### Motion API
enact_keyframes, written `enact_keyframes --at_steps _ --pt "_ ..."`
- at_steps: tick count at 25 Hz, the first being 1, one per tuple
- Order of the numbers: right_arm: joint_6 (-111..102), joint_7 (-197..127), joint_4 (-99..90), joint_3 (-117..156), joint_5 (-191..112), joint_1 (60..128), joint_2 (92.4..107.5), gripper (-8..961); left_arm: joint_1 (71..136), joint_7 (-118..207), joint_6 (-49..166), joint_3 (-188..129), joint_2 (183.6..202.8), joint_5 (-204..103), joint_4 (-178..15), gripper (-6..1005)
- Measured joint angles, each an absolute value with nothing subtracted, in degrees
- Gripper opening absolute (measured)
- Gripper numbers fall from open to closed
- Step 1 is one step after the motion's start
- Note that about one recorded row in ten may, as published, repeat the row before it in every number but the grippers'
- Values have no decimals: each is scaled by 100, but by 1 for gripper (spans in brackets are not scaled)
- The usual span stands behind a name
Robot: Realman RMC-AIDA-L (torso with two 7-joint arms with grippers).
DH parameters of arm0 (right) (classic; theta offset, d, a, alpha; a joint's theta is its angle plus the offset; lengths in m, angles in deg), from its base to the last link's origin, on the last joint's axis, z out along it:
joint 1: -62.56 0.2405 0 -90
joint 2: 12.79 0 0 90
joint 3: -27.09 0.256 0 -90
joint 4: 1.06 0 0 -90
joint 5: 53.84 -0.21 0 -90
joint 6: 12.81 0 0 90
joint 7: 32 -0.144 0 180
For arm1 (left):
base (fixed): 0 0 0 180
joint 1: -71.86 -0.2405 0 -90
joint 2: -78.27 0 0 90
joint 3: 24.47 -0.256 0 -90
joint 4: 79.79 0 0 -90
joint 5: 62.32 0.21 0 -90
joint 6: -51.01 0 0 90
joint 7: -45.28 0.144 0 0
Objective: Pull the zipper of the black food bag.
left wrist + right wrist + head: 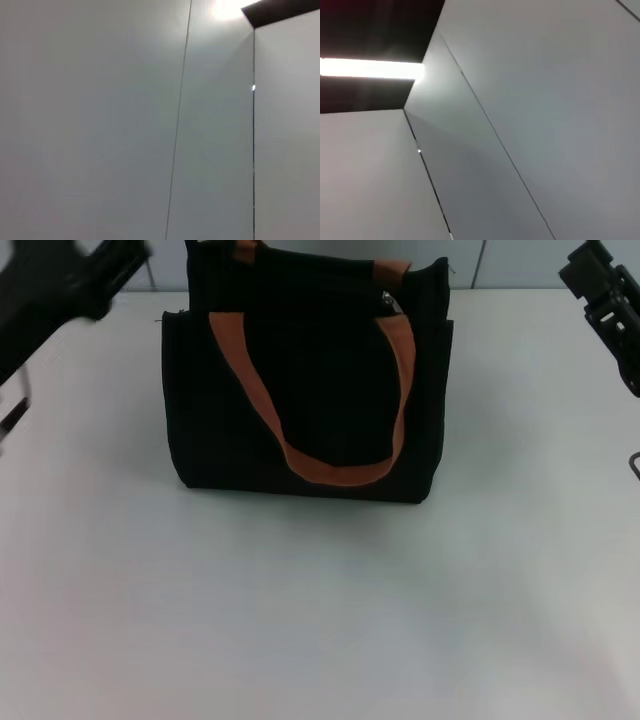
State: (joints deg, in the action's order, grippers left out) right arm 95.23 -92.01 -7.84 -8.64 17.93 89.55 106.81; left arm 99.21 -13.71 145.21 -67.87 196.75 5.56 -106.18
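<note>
The black food bag [300, 380] stands upright at the far middle of the white table, an orange-brown strap handle [330, 465] hanging down its front. A small silver zipper [388, 302] glints at the top edge, toward the bag's right end. My left gripper [75, 280] hovers raised at the upper left, well left of the bag. My right gripper [605, 300] is raised at the upper right, clear of the bag. Neither touches the bag. Both wrist views show pale wall panels, a dark ceiling and a bright light.
The white table [320, 610] spreads wide in front of the bag. A pale panelled wall [520, 262] runs behind the table's far edge.
</note>
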Motion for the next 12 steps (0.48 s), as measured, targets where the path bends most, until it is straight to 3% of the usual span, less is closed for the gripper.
enact_keyframes --at_steps 8,10,12 --pt "9800 -8271 -826 -1145 1837 8769 10660 516 8821 -1286 15454 -7014 19585 862 -10691 679" --pt "9699 -8141 -883 -1584 1884 8776 10639 637 8676 -1030 15709 -7162 19549 1480 -10734 742" --pt "9554 -8193 -1071 -2016 2021 8798 10614 674 8588 -613 15936 -7228 19542 2222 -10753 805"
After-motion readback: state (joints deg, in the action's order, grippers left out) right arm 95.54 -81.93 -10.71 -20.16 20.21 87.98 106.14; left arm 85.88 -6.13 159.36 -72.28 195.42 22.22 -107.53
